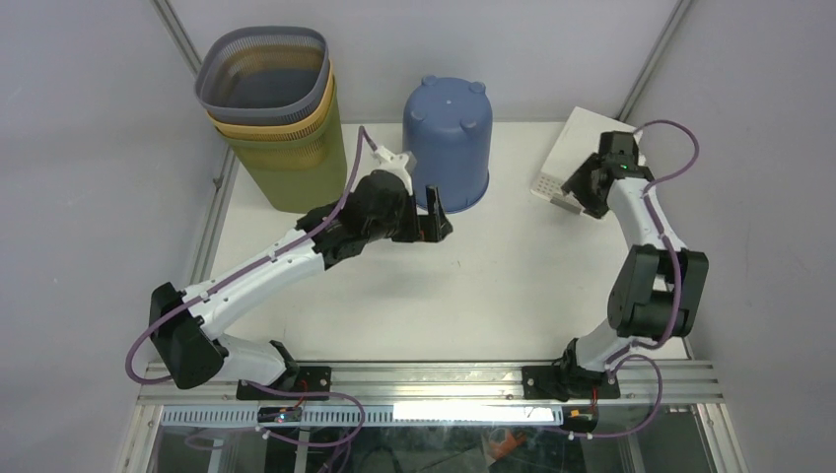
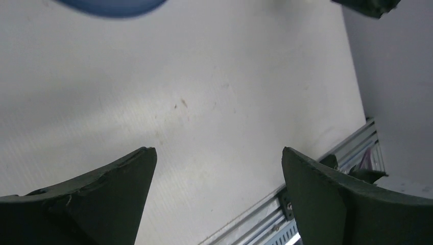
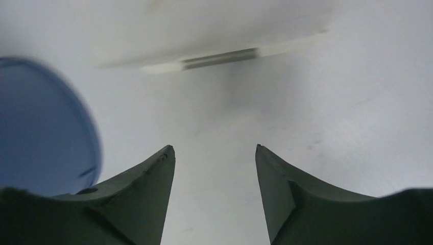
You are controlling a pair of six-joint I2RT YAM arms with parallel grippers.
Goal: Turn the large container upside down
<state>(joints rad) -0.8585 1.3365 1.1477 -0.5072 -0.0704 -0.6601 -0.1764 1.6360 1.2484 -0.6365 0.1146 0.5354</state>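
The large container (image 1: 449, 138) is a blue tub at the back middle of the table, standing mouth down with its footed base on top. My left gripper (image 1: 437, 217) is open just in front of the tub's lower left side and holds nothing. In the left wrist view only the tub's edge (image 2: 110, 6) shows at the top, and bare table lies between the left gripper's (image 2: 218, 153) spread fingers. My right gripper (image 1: 577, 195) is open and empty at the back right. The right wrist view has the blurred tub (image 3: 43, 127) left of that gripper (image 3: 214, 149).
A stack of ribbed baskets (image 1: 276, 108), grey over yellow over olive, stands at the back left. A flat white box (image 1: 572, 158) lies at the back right, beside the right gripper, and shows as the white box (image 3: 214, 35) in the right wrist view. Grey walls enclose the table.
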